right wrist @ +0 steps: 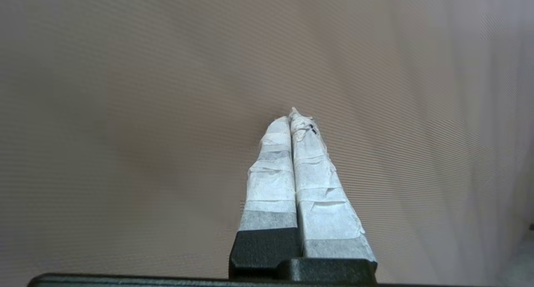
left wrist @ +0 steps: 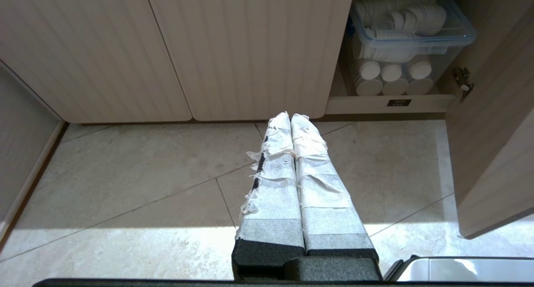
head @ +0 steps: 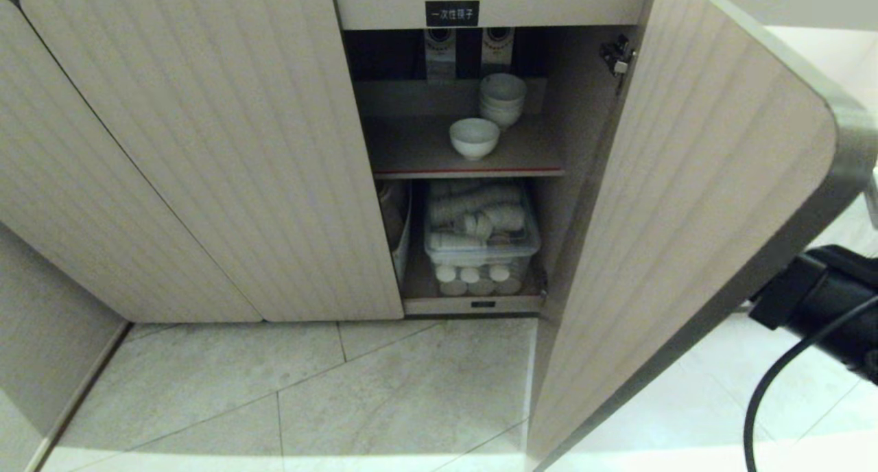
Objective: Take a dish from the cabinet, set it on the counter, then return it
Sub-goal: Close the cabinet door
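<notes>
The bowl (head: 474,137) stood upright, mouth up, on the upper shelf (head: 425,153) of the open cabinet (head: 206,149), just in front of a stack of bowls (head: 502,98). Below it, a clear plastic bin (head: 480,242) held rolls of white cups lying on their sides. The left gripper (left wrist: 290,118) hung above the floor (head: 274,390) with its taped fingers pressed together, and the right gripper (right wrist: 294,116), likewise closed and empty, pointed at the door (head: 686,204).

Left gripper (left wrist: 290,117) closed, pointing nearly level; right gripper (right wrist: 294,115) closed, apparently raised.
</notes>
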`<state>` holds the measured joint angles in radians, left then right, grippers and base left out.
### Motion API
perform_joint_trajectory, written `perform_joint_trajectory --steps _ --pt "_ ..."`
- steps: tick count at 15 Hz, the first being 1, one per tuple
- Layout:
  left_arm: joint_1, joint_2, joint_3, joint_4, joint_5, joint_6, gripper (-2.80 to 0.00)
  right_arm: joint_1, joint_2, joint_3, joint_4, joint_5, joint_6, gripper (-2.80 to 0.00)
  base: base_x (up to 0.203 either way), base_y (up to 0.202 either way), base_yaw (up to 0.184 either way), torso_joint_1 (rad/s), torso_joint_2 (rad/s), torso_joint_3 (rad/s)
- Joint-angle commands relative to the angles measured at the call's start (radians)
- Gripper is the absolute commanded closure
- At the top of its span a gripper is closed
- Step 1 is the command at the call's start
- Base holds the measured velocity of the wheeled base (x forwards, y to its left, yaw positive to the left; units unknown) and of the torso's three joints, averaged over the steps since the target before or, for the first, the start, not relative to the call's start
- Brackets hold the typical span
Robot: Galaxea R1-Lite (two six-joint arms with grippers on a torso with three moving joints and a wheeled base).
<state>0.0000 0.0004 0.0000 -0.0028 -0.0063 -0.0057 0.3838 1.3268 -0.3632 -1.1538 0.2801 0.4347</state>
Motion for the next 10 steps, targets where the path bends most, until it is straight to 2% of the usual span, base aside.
perform_joint_trajectory --steps 1,10 --pt "0.0 0.0 0.0 0.0 0.0 0.0 0.0 0.025 0.028 -0.014 -0.006 -0.043 0.003 0.0 0.0 0.0 0.0 0.0 0.0 0.0" --pt "0.0 0.0 0.0 0.0 0.0 0.0 0.0 0.038 0.146 -0.107 -0.059 -0.099 0.001 0.0 0.0 0.0 0.0 0.0 0.0 0.0"
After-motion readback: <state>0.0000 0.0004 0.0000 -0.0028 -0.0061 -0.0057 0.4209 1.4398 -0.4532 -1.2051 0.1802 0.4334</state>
